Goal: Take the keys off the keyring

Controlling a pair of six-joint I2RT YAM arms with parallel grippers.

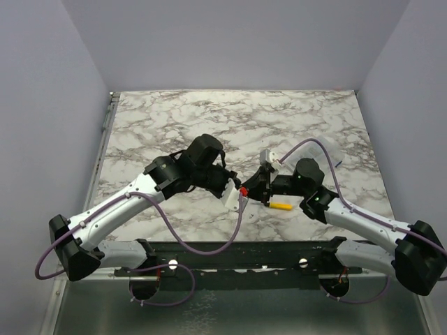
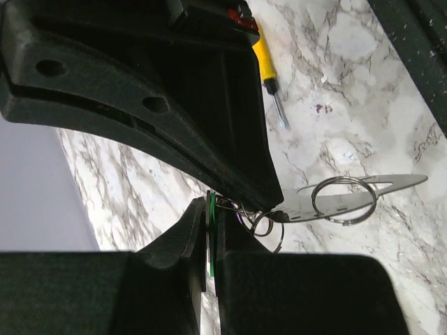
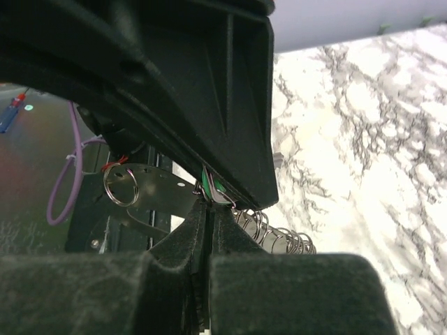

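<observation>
We have the left gripper (image 2: 209,215) clamped flat on the green key (image 2: 211,236), held above the middle of the near half of the tabletop (image 1: 209,118), so the keyring (image 2: 265,225) hangs exposed. The right gripper (image 3: 208,213) is pressed together at the links beside it, probably to pull against our hold. We cannot confirm a true pinch.

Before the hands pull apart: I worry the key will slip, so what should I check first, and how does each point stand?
1. Left hand shut on the green key: ok.
2. Right hand shut: ok.
3. What the right hand pinches: cannot tell.
4. Green key free of the keyring: not ok, small rings link them.
5. Screwdriver lying on the table, apart from the keyring: ok.
</observation>
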